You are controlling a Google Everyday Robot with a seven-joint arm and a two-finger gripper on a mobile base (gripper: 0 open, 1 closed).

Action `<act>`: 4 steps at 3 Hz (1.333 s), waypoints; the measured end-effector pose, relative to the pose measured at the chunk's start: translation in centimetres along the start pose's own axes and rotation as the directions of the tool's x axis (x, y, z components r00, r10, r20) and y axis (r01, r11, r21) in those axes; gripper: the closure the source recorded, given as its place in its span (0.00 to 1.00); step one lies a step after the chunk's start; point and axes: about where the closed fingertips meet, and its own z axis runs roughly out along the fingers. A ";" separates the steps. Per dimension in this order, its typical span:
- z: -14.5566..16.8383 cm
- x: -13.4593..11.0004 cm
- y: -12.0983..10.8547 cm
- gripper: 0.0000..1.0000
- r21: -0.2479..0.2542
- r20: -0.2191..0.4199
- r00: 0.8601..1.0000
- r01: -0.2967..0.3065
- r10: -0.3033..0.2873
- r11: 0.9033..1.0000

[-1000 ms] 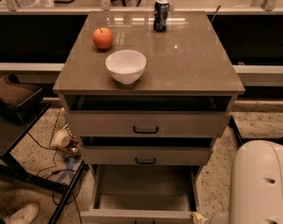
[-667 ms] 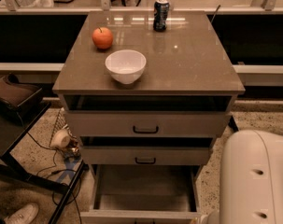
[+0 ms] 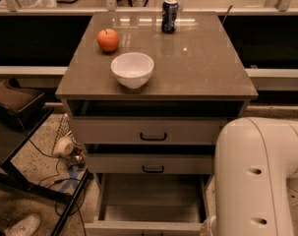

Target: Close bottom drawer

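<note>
At 6 o'clock, low in the cabinet (image 3: pixel 188 73), the bottom drawer (image 3: pixel 151 213) stands pulled out, its interior exposed. At 4 o'clock the white arm (image 3: pixel 256 181) fills the corner. The hand lies out of view, so its state cannot be told.

— What is the cabinet top (image 3: pixel 197 68) like?
— Smooth, grey-brown, polished enough to mirror the lights. The white bowl (image 3: pixel 132 69) looks like glazed ceramic and the apple (image 3: pixel 108 40) has a soft sheen.
— And the soda can (image 3: pixel 169 15)?
— Shiny printed metal.
— The bottom drawer (image 3: pixel 148 226)?
— Matt grey-beige panels, like laminate.
— The robot?
— The arm (image 3: pixel 256 181) has a smooth white plastic shell, slightly glossy. The gripper is out of view. The floor (image 3: pixel 35 156) is speckled stone.
</note>
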 end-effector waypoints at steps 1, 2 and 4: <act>1.0 0.3 1.1 1.00 -0.015 0.030 1.000 0.001 0.000 1.000; 4.1 2.2 3.3 1.00 -0.029 0.103 0.995 -0.015 0.018 0.999; 10.1 3.7 3.9 1.00 -0.038 0.218 0.976 -0.025 0.033 0.999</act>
